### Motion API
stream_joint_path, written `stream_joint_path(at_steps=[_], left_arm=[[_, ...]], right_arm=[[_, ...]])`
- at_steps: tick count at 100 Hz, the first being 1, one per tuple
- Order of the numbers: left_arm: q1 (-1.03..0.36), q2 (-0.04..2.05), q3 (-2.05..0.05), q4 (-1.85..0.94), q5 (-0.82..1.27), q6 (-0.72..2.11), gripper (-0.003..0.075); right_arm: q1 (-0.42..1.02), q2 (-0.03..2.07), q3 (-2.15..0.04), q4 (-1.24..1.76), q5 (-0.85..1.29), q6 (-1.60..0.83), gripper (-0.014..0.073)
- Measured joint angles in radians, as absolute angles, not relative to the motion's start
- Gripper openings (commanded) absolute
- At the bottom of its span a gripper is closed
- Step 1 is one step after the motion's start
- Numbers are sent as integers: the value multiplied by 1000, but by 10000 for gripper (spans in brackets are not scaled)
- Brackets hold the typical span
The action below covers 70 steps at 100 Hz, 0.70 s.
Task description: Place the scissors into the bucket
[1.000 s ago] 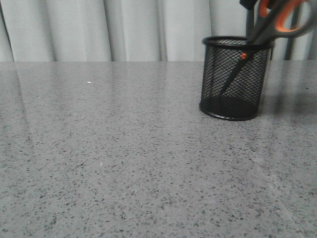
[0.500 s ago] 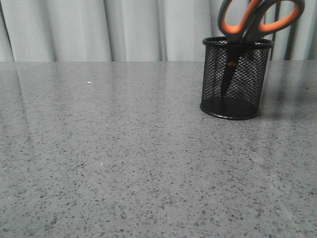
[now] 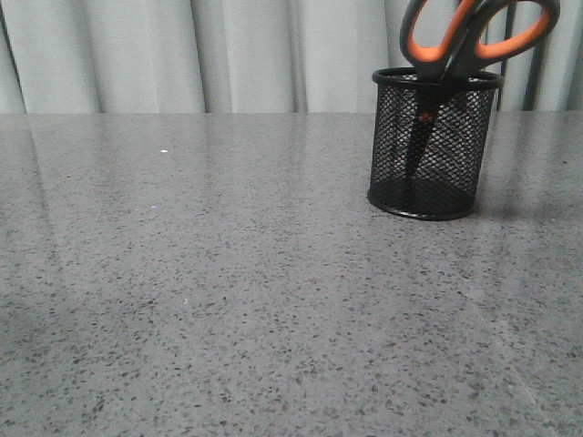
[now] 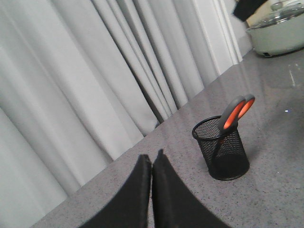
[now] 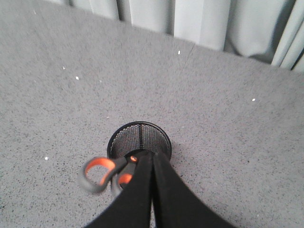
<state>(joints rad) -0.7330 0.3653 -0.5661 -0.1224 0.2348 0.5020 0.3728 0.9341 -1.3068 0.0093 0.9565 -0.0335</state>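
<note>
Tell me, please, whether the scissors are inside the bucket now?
In: the scissors stand blades-down inside the bucket, handles sticking up over its rim.

Speckled grey table (image 3: 228, 300) — pale curtains (image 3: 228, 55)

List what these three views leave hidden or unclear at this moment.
- Scissors blade tips: front view, blurred by the bucket mesh; whether they touch the base is unclear.
- Scissors handles: front view, top cut by the frame edge.
- Bucket near side: right wrist view, hidden behind the scissors' handles.
- White pot: left wrist view, cut off at the edge.
- Both arms: absent from the front view.
</note>
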Motion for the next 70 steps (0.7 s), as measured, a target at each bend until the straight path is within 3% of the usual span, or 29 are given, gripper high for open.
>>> stream_joint_path(at_steps=[31,50,70], left_arm=[[-707,365,-398,-190,32,484,-21],[-707,365,-365,-192,23,483,-21],[-707,365,-362,-192,23,482,-21]], right_arm=[[373,304,-687,-9,653,-33,-54],[373,111,-565,-9,620,-36,-54],[373,37,-557,-13,605,-36,-54]])
